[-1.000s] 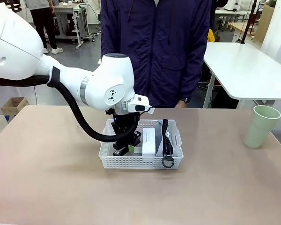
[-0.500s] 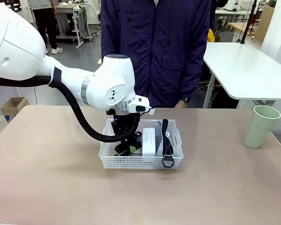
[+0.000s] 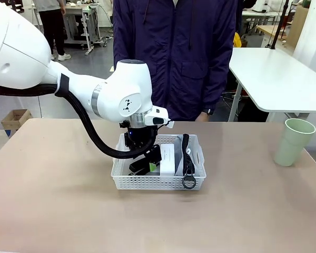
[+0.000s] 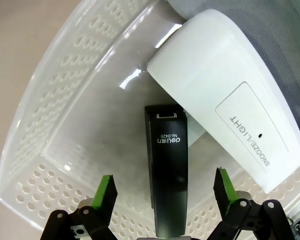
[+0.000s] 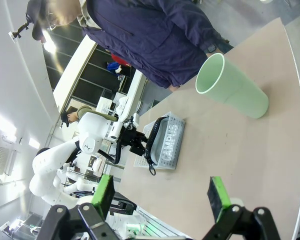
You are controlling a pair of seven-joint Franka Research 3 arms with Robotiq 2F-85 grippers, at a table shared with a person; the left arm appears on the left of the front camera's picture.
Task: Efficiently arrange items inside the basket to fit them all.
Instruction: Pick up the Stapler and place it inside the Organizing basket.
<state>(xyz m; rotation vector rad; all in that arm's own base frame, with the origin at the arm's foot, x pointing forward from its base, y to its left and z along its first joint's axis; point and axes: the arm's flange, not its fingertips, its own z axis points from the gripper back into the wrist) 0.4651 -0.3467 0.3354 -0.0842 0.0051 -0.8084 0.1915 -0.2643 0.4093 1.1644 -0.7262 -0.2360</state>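
Basket: a shallow rectangular white plastic basket with perforated sides stands in the middle of the beige tabletop, in front of a person in a dark blue jacket.
Stapler: a black stapler lies flat on the floor of the basket's left part, one long edge just beside the white box; the wrist view shows white print on its top.
Box: a small white box with rounded edges, printed "SNOOZE LIGHT", stands on edge in the basket between the stapler and the pouch.
Pouch: a grey fabric zip pouch marked "CAMPUS" fills the right side of the basket; its black strap and ring hang over the near rim.
Cup: a pale green plastic cup stands upright on the tabletop at the robot's right, well apart from the basket.
Left jaws: reaching down into the basket's left part, spread wide; the green pads stand one on each side of the stapler with a clear gap to it.
Right jaws: apart with nothing between them, the green pads above bare tabletop, near the cup and far from the basket.
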